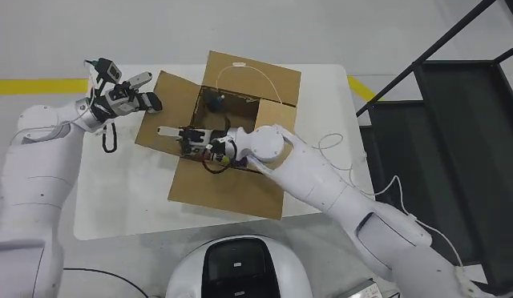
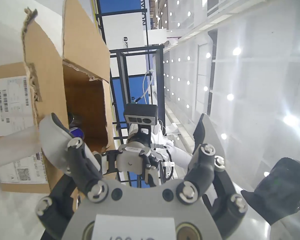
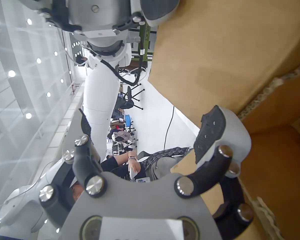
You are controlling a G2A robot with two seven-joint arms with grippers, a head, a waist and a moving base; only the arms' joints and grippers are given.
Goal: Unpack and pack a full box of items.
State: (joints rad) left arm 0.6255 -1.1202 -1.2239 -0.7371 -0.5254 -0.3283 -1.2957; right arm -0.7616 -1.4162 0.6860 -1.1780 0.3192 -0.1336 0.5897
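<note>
The box (image 1: 228,190) is sitting open mid-table (image 1: 120,202), flaps splayed. My right gripper (image 1: 172,134) is hanging spread and empty over its left wall, and my left gripper (image 1: 147,90) is gaping just outside the left flap. I am risking snagging cardboard and dragging the box. Its contents are lying in shadow, and I am failing to identify them.

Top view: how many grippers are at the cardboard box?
2. The left gripper is beside a side flap of the box, fingers open; the right gripper is over the box's opening, fingers open.
</note>
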